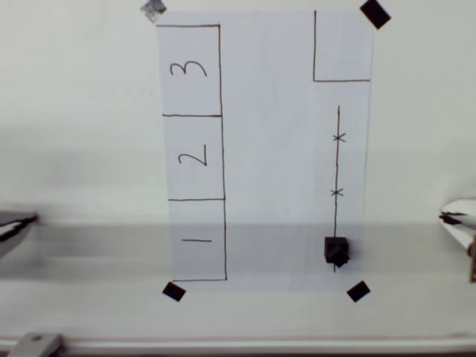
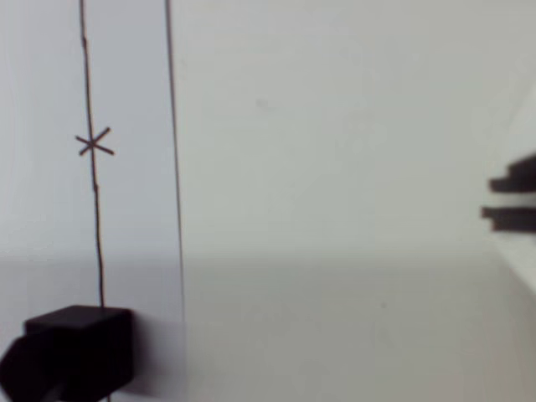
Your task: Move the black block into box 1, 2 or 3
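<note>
Black block [image 1: 336, 250] | sitting lower right of overhead frame, at pen line's [image 1: 337, 171] bottom end, well apart from box 3 [image 1: 190, 71] upper left | gripper state: cannot tell | holding still at a tilt, fingers well to the right of the block

Matte black block [image 1: 336, 251], smooth white paper sheet [image 1: 275, 149], matte black tape squares [image 1: 358, 291]

Lab bench: taped, pen-marked sheet [image 1: 268, 149]
</note>
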Controlling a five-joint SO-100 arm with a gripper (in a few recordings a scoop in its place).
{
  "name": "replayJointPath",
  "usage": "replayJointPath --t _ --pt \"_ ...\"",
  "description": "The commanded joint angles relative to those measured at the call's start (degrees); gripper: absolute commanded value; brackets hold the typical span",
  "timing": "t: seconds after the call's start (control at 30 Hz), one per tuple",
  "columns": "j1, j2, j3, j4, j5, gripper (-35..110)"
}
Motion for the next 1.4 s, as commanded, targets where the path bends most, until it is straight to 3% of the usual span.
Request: replayJointPath --t 0.0,1.17,1.37 --pt "-0.7 0.0 0.62 0.88 -0.26 1" --pt "-2.2 -0.09 0.62 0.44 -5.01 1" --pt "-4.13 -13.71 -8.44 -2.37 -2.2 1"
